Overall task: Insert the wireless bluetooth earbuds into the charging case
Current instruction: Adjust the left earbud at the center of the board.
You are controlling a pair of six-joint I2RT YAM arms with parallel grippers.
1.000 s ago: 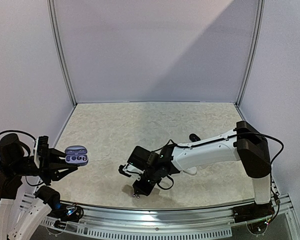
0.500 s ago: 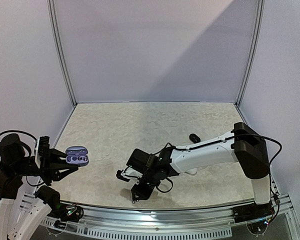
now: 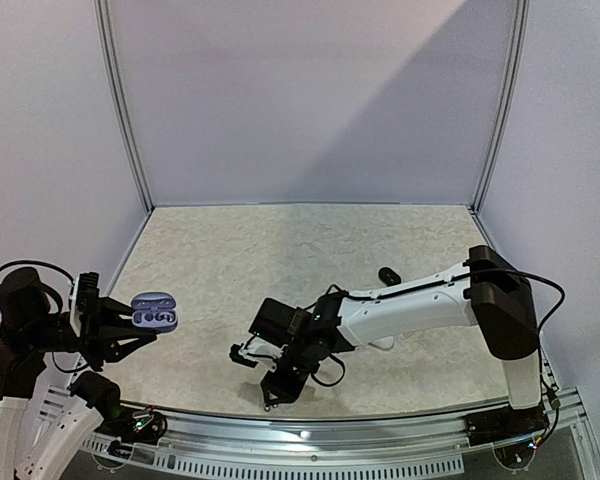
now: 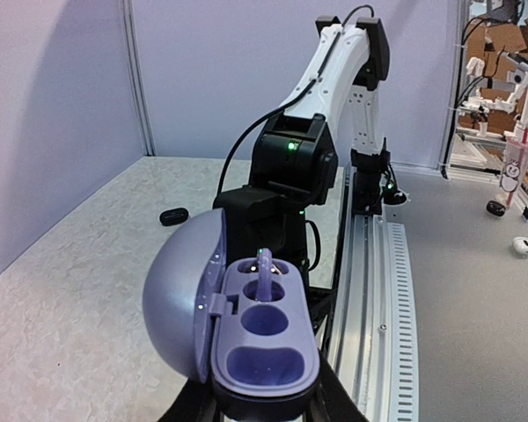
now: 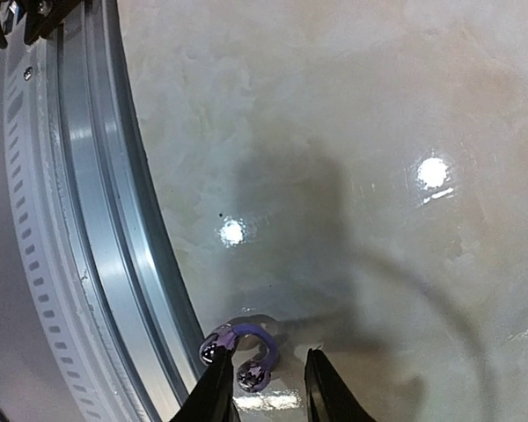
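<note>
While my left claw [image 4: 264, 406] clamps the open case [image 4: 264, 352] aloft, my right claw [image 5: 269, 374] straddles a lavender bud [image 5: 242, 356] on the table [image 5: 378, 132], fingers apart, not yet pinching. Pickup is the step; next I must close squarely. The rail [image 5: 97, 220] crowds one side, with open room on the other.

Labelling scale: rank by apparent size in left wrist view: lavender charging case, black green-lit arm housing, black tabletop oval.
lavender charging case (nearest, so inflated)
black green-lit arm housing
black tabletop oval
</note>
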